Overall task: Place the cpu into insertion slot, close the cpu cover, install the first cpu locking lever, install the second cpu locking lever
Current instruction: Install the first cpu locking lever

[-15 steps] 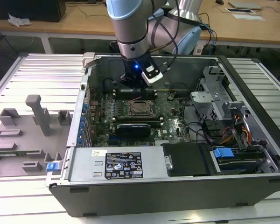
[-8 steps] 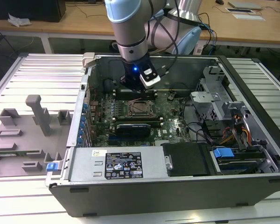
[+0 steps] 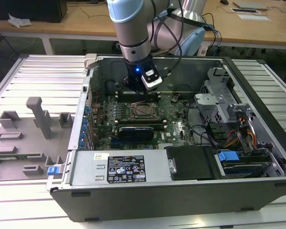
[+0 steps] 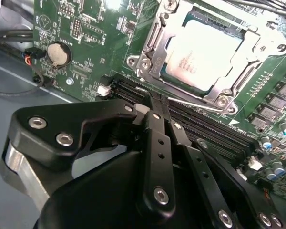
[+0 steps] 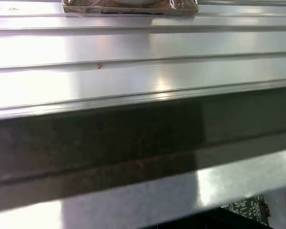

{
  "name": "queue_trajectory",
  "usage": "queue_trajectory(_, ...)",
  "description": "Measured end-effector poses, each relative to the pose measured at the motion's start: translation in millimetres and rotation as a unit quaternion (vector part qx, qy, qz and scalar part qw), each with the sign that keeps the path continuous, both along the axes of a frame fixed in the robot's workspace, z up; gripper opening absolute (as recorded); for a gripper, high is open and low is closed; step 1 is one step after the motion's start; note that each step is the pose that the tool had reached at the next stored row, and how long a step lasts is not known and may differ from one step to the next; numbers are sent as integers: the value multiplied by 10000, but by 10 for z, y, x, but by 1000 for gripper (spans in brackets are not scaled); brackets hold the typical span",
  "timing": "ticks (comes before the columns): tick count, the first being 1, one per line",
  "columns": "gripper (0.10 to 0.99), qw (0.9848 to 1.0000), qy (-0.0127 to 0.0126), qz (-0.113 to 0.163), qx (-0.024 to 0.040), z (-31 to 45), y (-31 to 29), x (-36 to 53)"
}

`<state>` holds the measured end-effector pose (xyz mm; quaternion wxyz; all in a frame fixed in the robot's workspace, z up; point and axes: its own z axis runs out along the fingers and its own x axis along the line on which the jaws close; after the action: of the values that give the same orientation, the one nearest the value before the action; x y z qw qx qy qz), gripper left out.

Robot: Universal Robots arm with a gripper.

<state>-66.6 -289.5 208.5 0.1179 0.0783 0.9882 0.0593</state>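
The cpu [image 4: 204, 52] lies under the cpu cover [image 4: 152, 45] on the motherboard [image 4: 86, 28] — gripper [image 4: 151, 102] just beside it.

Ribbed metal table [image 3: 38, 71] carries computer case [image 3: 181, 200] and grey fixture [image 3: 19, 143].

Here's the dark band [image 5: 133, 138], a broad matte strip running right across the shot at a slight slant. On one side, touching it, lies silvery ribbed metal [image 5: 143, 43], its long ridges parallel to the band and flaring with glare. 1 tiny brown speck [image 5: 100, 66] sits on a ridge there. Well beyond the ribs from the band lies a crinkled, glossy, brownish wrapping [image 5: 128, 5]. On the band's other side is a pale grey strip [image 5: 109, 205], and just past that, a corner of green circuit board [image 5: 245, 210].
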Motion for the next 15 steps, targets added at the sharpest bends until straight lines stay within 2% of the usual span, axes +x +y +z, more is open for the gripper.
queue_trajectory(10,106,9989,2,-461,-2,-91,0,-1)
queue_trajectory(15,106,9987,0,-508,-1,-97,0,0)
